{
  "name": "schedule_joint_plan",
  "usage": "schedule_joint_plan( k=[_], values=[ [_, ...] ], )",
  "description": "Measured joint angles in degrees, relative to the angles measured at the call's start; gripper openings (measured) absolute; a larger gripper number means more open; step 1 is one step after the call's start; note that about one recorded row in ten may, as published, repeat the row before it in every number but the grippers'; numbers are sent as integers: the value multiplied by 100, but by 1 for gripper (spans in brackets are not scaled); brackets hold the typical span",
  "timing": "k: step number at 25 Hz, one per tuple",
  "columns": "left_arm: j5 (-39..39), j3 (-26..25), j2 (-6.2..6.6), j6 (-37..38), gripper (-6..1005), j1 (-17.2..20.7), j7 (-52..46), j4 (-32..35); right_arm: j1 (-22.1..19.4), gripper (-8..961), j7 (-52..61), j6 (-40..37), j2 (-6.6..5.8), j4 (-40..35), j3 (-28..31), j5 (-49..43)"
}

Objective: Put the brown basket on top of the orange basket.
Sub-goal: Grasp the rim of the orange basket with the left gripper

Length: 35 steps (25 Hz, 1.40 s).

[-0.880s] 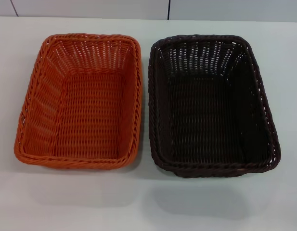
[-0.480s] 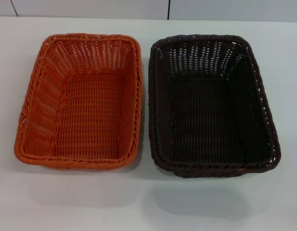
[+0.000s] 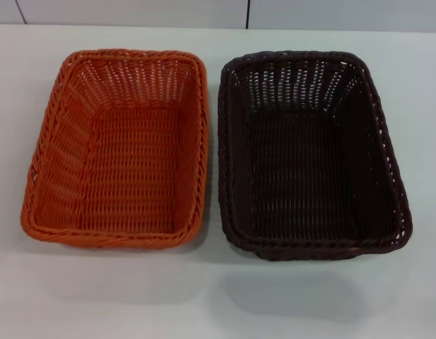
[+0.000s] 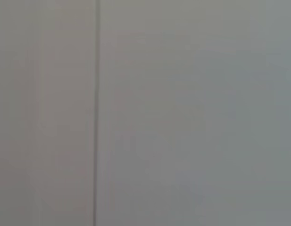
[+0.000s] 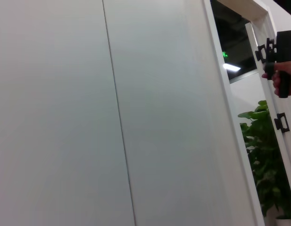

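The orange basket (image 3: 119, 148) sits on the white table (image 3: 218, 296) at the left in the head view, empty. The brown basket (image 3: 309, 152) sits right beside it on the right, empty, their long rims nearly touching. Both lie flat with their open sides up. Neither gripper shows in the head view. The left wrist view shows only a pale wall panel, with no fingers and no basket.
The table's far edge meets a grey wall (image 3: 133, 10) at the top of the head view. Bare table lies in front of both baskets. The right wrist view shows a wall panel (image 5: 88, 113), a green plant (image 5: 270, 155) and a hand holding a black device (image 5: 279, 66).
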Motion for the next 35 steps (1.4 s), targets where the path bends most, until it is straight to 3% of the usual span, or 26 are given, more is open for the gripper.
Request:
schedule_joint_plan(
  k=[4, 8, 12, 13, 20, 22, 25, 26, 27, 28, 31, 35],
  values=[
    [-1, 140, 13, -211, 798, -111, 100, 101, -13, 829, 0, 135, -4, -87, 24, 0],
    [0, 265, 27, -1400, 799, -88, 460, 1028, -14, 829, 0, 202, -5, -107, -1, 0],
    [257, 302, 137, -3893, 799, 170, 610, 3054, -6, 829, 0, 206, -4, -103, -12, 1],
    [479, 351, 205, -4913, 799, 231, 586, 3813, -7, 829, 0, 206, -3, -100, -15, 1],
    [656, 701, 341, -8012, 799, 386, 627, 6464, -61, 830, 1, 205, 9, -102, -23, 2],
    [619, 756, 384, -8812, 799, 324, 771, 6854, -69, 830, 0, 190, 12, -99, -27, 2],
    [619, 756, 384, -8812, 798, 324, 771, 6854, -71, 830, 0, 163, 15, -97, -31, 2],
    [551, 748, 397, -9303, 798, 240, 946, 7043, -71, 830, 0, 160, 15, -97, -33, 2],
    [-144, 336, 295, -10659, 798, -33, 1961, 7392, -71, 830, 1, 156, 15, -95, -35, 2],
    [-531, 46, 208, -11162, 798, -120, 2458, 7505, -69, 830, 0, 149, 15, -95, -39, 2],
    [-1082, -632, 28, -12232, 799, -353, 3058, 7695, -27, 830, 0, 141, 15, -99, -52, -41],
    [-1105, -670, 9, -12602, 798, -345, 2993, 7734, -19, 830, 1, 187, 8, -116, -56, -59]
  ],
)
